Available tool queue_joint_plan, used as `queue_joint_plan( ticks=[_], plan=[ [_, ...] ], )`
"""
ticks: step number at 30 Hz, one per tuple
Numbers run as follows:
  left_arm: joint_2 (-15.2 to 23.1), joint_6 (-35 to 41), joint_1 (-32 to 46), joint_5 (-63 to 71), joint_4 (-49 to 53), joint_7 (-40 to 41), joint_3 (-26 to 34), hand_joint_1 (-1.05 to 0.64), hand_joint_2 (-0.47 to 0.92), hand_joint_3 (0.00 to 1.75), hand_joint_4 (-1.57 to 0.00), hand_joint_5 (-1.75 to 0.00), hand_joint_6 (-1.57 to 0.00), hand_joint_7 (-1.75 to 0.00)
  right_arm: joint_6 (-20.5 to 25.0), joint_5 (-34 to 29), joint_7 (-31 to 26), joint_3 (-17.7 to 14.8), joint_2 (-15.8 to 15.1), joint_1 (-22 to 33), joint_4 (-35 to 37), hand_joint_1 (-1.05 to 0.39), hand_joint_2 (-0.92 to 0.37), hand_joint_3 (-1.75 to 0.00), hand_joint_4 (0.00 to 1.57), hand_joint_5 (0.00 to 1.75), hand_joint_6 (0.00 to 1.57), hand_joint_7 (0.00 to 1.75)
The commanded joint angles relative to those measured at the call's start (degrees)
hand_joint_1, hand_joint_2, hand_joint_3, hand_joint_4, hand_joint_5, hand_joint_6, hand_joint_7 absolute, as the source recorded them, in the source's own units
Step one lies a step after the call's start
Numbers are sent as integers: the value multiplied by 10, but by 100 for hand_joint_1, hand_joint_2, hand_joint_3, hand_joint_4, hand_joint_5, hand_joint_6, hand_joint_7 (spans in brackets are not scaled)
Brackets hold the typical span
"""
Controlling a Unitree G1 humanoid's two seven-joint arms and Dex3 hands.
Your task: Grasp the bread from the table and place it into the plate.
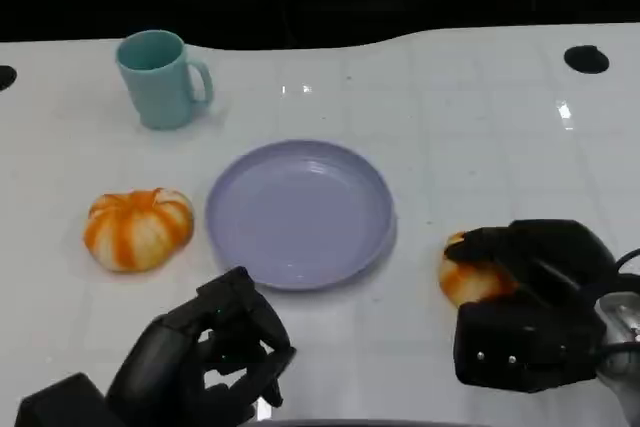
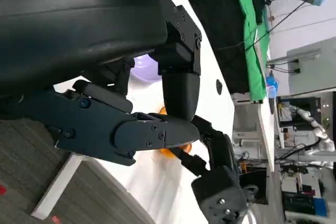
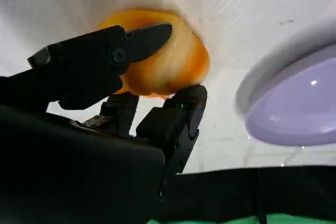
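Observation:
A small orange bread [image 1: 466,283] lies on the white table to the right of the lilac plate [image 1: 300,212]. My right hand [image 1: 535,297] is wrapped over it from the right. In the right wrist view its fingers [image 3: 131,45] lie across the top of the bread [image 3: 168,66] and the thumb presses the other side, with the plate [image 3: 294,108] just beyond. My left hand [image 1: 215,347] hangs at the lower left with its fingers curled in and nothing in them. The left wrist view looks past the left hand [image 2: 131,119] to the right hand [image 2: 220,182] and the plate [image 2: 144,69].
A pumpkin-shaped orange and white bread [image 1: 138,229] sits left of the plate. A teal mug [image 1: 160,79] stands at the back left. A black round spot [image 1: 585,59] marks the table's far right. The table's front edge runs close under both hands.

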Motion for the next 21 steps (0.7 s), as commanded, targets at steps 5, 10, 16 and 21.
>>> queue_joint_plan(
  ticks=[5, 10, 16, 21],
  plan=[
    [5, -1, 3, 4, -5, 6, 0, -54, 92, 45, -65, -175, -44, -171, -68, 15, -92, -2, 4, -27, 65, -19, -56, -83, 84, 174, 91, 113],
    [4, 4, 4, -2, -6, 4, 1, -52, 92, 45, -64, -175, -44, -171, -86, 26, -118, -5, 9, -24, 62, -16, -47, -102, 87, 175, 82, 145],
    [6, 1, 4, 2, -4, 5, 2, -52, 92, 45, -64, -175, -44, -171, -117, 44, -145, -15, 15, -19, 34, -13, -39, -106, 92, 175, 83, 146],
    [4, 0, 5, -2, -4, 3, 2, -52, 92, 45, -64, -175, -43, -171, -122, 66, -136, -27, 21, -16, -3, -11, -31, -119, 95, 175, 81, 149]
  ],
)
